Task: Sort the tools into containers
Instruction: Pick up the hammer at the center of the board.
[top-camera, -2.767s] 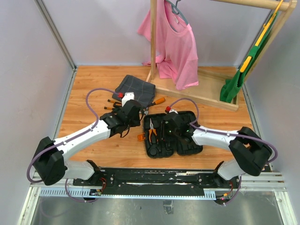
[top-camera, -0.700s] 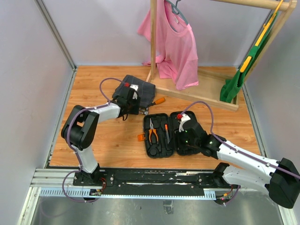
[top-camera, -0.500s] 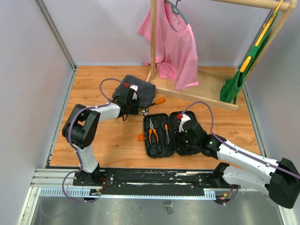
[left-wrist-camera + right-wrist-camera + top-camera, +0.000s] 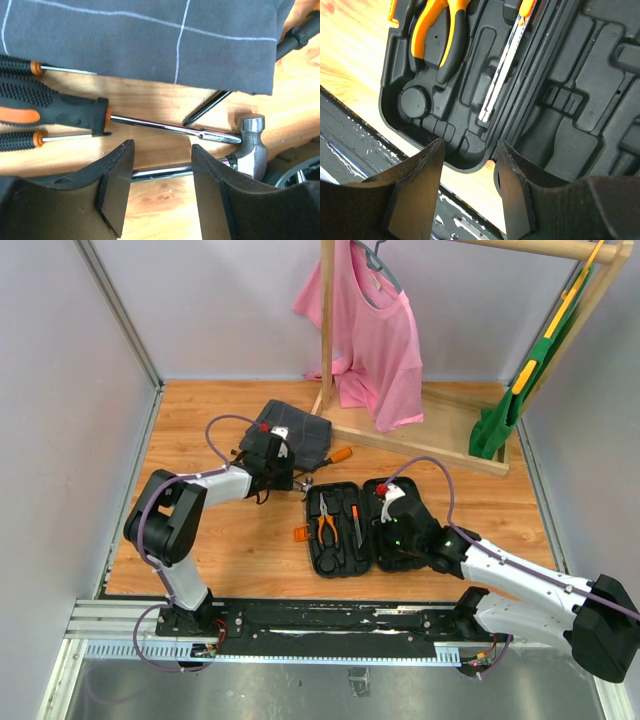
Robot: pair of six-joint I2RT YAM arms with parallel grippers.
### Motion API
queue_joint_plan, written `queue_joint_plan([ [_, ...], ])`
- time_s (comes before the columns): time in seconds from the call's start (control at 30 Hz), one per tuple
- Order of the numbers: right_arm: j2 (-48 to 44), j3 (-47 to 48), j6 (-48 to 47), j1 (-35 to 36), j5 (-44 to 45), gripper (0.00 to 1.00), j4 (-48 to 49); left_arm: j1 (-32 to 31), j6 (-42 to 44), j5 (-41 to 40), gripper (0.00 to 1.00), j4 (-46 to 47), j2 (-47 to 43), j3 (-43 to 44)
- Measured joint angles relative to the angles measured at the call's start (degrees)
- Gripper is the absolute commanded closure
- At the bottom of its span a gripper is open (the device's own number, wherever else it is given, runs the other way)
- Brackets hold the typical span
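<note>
Wooden table (image 4: pixel 200 550), pickup step: left gripper (image 4: pixel 161 160), spread, hovers over the hammer (image 4: pixel 251 140); next, lower and pinch; right gripper (image 4: pixel 467 150) spread above the case (image 4: pixel 600 75).

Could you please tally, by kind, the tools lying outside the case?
Screwdrivers: 4 (one partly under the cloth)
Hammer: 1
Total: 5
</note>
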Motion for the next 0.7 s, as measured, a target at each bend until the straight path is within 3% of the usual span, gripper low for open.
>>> queue_joint_plan([
  [0.47, 0.92, -0.02, 0.31, 0.00, -0.68, 0.52, 0.90, 0.00, -6.01, 1.33, 0.45, -3.10, -6.08, -5.51],
  [0.7, 1.22, -0.02, 0.46, 0.00, -0.83, 0.51, 1.22, 0.00, -5.95, 2.84, 0.36, -2.10, -10.47, -10.03],
])
